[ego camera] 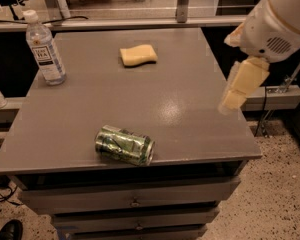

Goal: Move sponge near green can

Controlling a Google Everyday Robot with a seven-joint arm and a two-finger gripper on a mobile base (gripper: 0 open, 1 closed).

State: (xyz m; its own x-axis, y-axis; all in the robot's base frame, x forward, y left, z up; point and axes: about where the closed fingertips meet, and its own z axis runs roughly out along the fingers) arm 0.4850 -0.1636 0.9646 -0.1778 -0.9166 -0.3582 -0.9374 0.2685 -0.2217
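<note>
The pale yellow sponge [138, 54] lies flat at the far middle of the grey table [190, 84]. The dented green can [124, 144] lies on its side near the table's front edge, its shiny end facing right. My gripper [238, 89] hangs from the white arm at the right, above the table's right edge. It is well to the right of both things and touches neither. It holds nothing that I can see.
A clear plastic bottle [45, 48] with a white cap stands at the far left of the table. Drawers [135, 202] sit below the front edge. A rail and posts run behind the table. The speckled floor [280, 194] lies to the right.
</note>
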